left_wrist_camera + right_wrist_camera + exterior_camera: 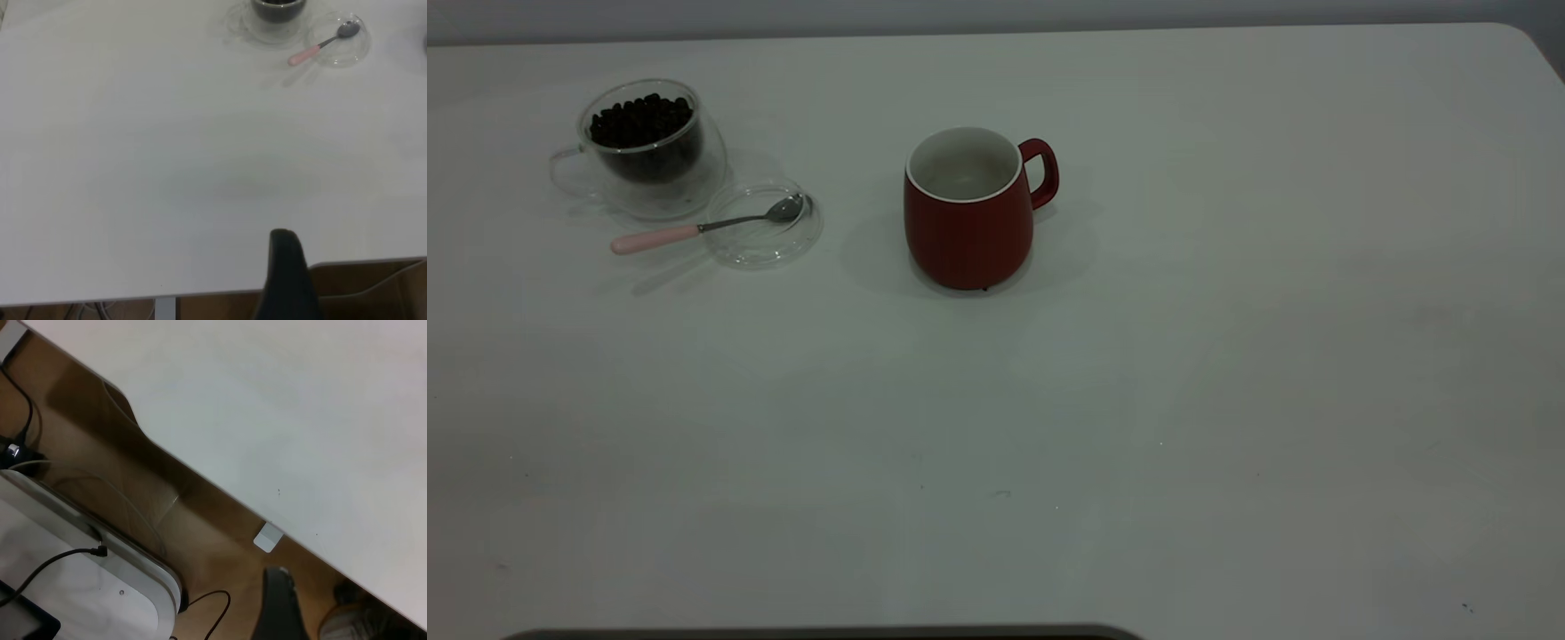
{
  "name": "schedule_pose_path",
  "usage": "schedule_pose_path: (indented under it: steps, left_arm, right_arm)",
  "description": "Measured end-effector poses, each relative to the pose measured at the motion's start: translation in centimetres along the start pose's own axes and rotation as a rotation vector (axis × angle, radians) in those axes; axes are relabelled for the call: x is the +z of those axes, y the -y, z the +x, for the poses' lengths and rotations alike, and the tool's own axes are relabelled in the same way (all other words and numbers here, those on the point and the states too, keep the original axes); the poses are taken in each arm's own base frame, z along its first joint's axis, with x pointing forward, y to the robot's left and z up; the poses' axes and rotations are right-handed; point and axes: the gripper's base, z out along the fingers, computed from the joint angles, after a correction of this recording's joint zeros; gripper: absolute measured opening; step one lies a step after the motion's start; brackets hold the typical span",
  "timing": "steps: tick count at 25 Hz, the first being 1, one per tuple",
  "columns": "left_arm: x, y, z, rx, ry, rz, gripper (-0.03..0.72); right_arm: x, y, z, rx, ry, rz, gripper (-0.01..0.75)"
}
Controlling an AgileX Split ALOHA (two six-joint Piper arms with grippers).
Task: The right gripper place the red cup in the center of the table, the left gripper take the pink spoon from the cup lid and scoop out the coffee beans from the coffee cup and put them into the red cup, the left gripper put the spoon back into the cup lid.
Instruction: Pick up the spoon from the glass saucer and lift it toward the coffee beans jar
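The red cup [969,213] stands upright near the middle of the white table [1138,400], handle to the right, and its white inside shows no beans. The clear coffee cup [645,147] with coffee beans [640,120] stands at the far left. The cup lid [763,224] lies next to it, with the pink spoon [694,229] resting in it, handle pointing left. The left wrist view shows the coffee cup [277,10], spoon [320,47] and lid [343,43] far from my left gripper [285,267], which sits at the table's edge. My right gripper [279,600] hangs over the floor beside the table.
Neither arm shows in the exterior view. Brown floor shows below the table edge by the left gripper. Cables and a white device [80,540] lie on the floor under the right gripper. A dark strip [827,633] borders the table's front.
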Motion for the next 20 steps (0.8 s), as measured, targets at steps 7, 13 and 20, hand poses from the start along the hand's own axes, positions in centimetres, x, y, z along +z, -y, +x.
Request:
schedule_pose_path:
  steps: [7,13,20]
  left_arm:
    - [0.0,0.0,0.0,0.000,0.000,0.000,0.589]
    - [0.0,0.0,0.0,0.000,0.000,0.000,0.589]
    - [0.0,0.0,0.0,0.000,0.000,0.000,0.589]
  right_arm:
    - [-0.6,0.2,0.4,0.042,0.052,0.032,0.583]
    - [-2.5,0.6,2.1,0.195,0.209,0.174,0.583]
    - [-3.9,0.0,3.9,0.351,0.350,0.360,0.583]
